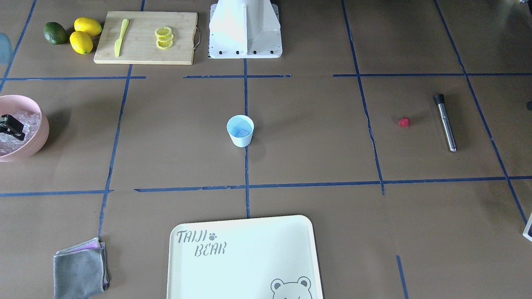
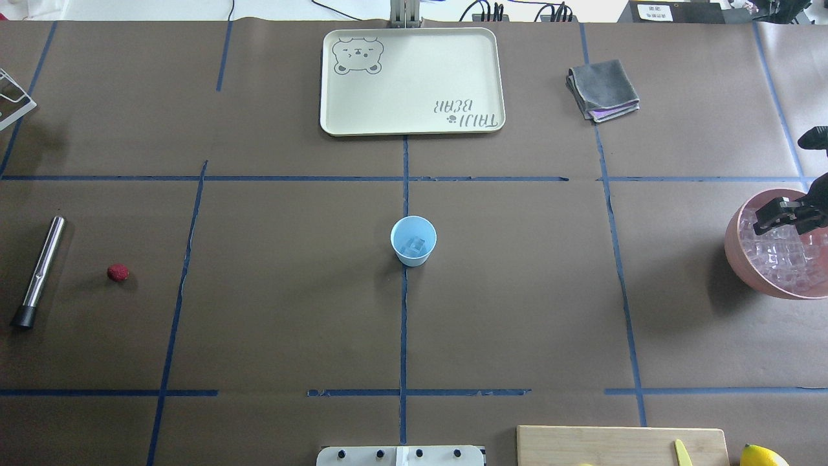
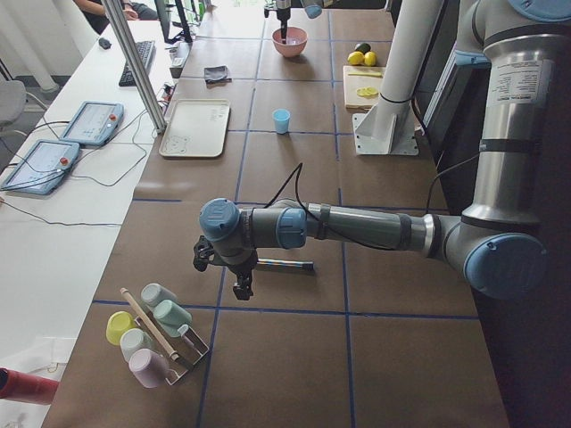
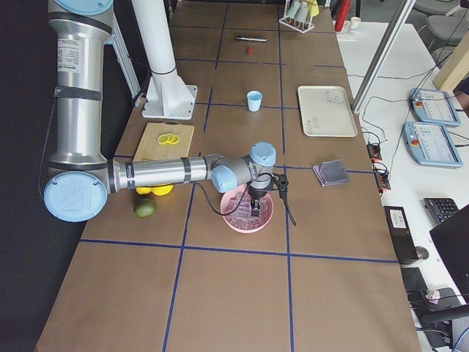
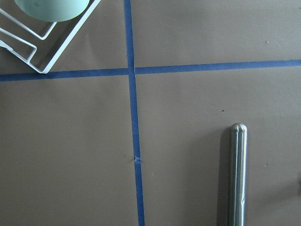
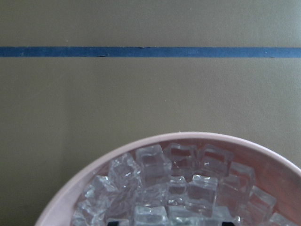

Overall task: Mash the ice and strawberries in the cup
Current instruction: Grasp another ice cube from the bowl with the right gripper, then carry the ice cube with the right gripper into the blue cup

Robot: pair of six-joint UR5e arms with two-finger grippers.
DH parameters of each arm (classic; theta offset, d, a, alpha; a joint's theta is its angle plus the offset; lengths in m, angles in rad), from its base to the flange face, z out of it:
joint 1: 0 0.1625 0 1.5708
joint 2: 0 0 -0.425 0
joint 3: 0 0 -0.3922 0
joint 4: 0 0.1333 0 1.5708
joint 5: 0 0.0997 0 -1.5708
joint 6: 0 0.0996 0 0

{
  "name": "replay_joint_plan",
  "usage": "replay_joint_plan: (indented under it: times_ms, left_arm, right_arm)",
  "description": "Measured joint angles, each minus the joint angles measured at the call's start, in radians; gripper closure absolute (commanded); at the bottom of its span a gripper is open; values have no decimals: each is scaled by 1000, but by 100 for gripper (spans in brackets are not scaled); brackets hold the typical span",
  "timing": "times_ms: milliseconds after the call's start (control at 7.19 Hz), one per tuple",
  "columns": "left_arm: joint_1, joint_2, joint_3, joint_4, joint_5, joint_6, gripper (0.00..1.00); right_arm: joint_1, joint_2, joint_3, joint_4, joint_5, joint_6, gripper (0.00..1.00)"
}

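The light blue cup [image 2: 413,241] stands upright at the table's centre, with a few clear ice cubes [image 2: 414,246] in its bottom. Many more ice cubes [image 6: 174,183] fill the pink bowl [image 2: 737,252] at the right end. My right gripper [image 2: 786,220] hangs low over that bowl, open, its fingertips spread among the cubes. The red strawberry [image 2: 118,272] lies alone on the table at the left end, beside a steel muddler [image 2: 39,270]. My left gripper [image 3: 242,290] hovers near the muddler [image 5: 236,174]; I cannot tell whether it is open or shut.
A cream tray [image 2: 362,123] and a folded grey cloth [image 2: 603,87] lie at the far side. Near the robot base [image 1: 245,29] are a cutting board [image 1: 145,56] with lemon slices and a knife, two lemons [image 1: 85,34] and an avocado [image 1: 55,33]. A cup rack [image 3: 156,334] stands past the muddler.
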Motion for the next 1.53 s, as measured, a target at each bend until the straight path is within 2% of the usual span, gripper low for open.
replay_joint_plan:
  times_ms: [139,556,695,973,1251,1530]
  left_arm:
    - [0,0,0,0,0,0,0]
    - [1,1,-4,0,-1,-1,0]
    - [1,1,-5,0,-8,-1,0]
    - [1,0,-6,0,-23,-2,0]
    - [1,0,-6,0,-26,-1,0]
    - [1,0,-5,0,-27,-1,0]
  right_arm:
    - [0,-2,0,0,5,0,100]
    - [3,-5,12,1,23,-2,100]
    - [3,-4,42,-11,35,0,100]
    - [3,22,177,-104,54,44,100]
    - [-23,147,273,-171,66,292,100]
    - [-150,341,288,-182,25,662,100]
